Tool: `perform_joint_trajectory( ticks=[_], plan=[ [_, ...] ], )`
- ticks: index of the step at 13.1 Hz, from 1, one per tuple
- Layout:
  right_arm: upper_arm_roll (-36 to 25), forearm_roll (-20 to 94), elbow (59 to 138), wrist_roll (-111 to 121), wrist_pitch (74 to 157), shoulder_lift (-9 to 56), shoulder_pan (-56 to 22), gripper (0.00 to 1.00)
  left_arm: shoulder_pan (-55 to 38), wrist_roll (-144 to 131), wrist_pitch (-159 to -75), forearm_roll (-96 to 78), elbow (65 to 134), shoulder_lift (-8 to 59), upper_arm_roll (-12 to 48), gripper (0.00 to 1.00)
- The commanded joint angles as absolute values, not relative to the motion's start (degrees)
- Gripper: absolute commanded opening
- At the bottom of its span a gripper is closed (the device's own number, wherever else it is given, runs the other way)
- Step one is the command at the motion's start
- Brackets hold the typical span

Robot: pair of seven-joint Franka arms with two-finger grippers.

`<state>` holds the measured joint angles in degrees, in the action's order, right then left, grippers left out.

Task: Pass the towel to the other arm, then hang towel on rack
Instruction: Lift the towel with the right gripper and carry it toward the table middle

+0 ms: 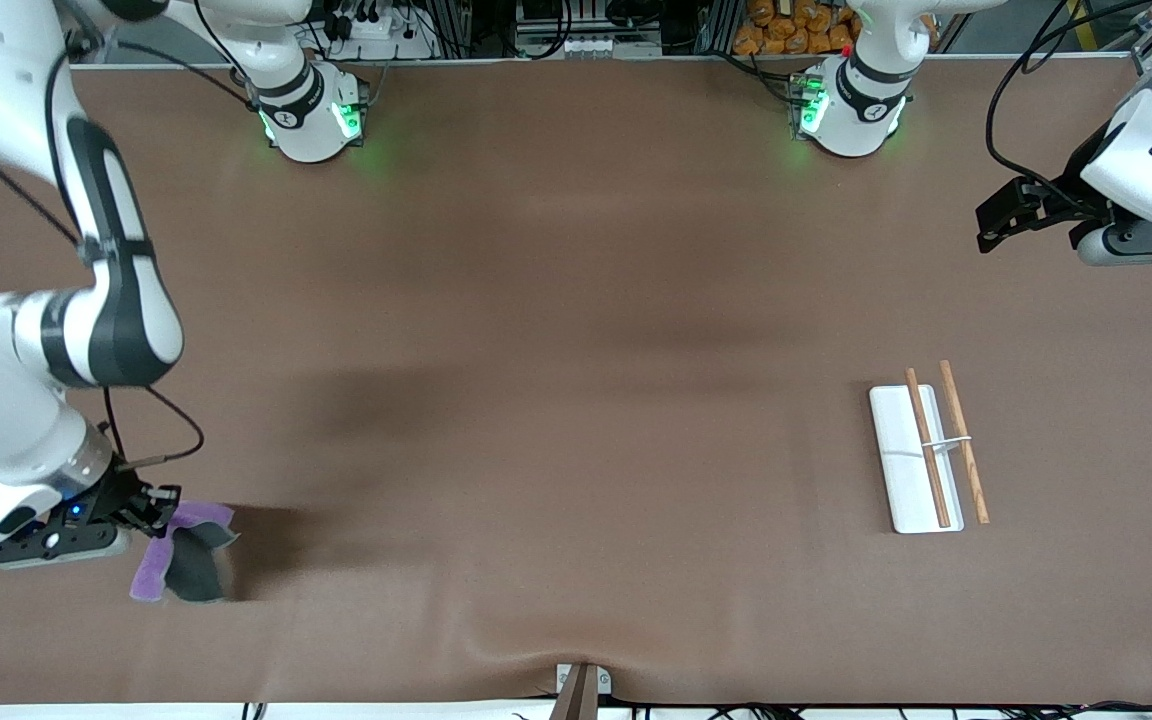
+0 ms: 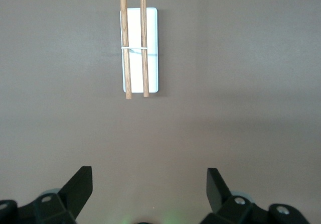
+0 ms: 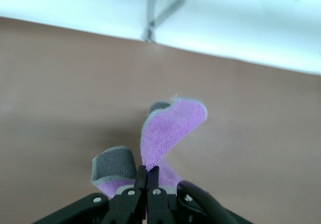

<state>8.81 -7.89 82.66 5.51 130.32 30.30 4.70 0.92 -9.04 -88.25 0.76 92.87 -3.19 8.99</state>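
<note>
The towel [image 1: 186, 556], purple on one face and dark grey on the other, is crumpled and pinched in my right gripper [image 1: 154, 516] well above the table at the right arm's end, close to the front edge. The right wrist view shows the right gripper [image 3: 147, 174] shut on the towel [image 3: 170, 128], whose flaps curl away from the fingers. The rack [image 1: 914, 470], a white base with two brown rods, lies toward the left arm's end. My left gripper [image 1: 996, 222] waits open and empty, raised over that end. The left wrist view shows the left gripper [image 2: 149, 189] wide open, with the rack [image 2: 152, 48] below it.
A small metal bracket [image 1: 581, 686] sits at the middle of the table's front edge. The two arm bases [image 1: 308, 118] stand along the edge farthest from the front camera. Brown tabletop [image 1: 576, 400] stretches between the towel and the rack.
</note>
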Motion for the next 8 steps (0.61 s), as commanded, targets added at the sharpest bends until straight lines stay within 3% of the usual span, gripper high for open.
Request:
perform_joint_trajectory(
  ticks=[1, 5, 8],
  plan=[
    [14.31, -8.35, 84.64, 7.9, 129.81, 26.55, 4.22, 0.0, 1.14, -8.09, -87.19, -0.09, 91.58, -2.72, 9.05, 1.0],
    [18.8, -7.74, 84.29, 8.53, 130.08, 26.72, 0.71, 0.0, 1.23, -8.09, -87.19, -0.09, 91.67, -2.72, 9.05, 1.0],
    [28.09, -7.47, 84.29, 8.18, 129.73, 27.07, 0.44, 0.0, 1.23, -8.09, -87.19, -0.09, 91.67, -2.64, 9.05, 1.0]
  ],
)
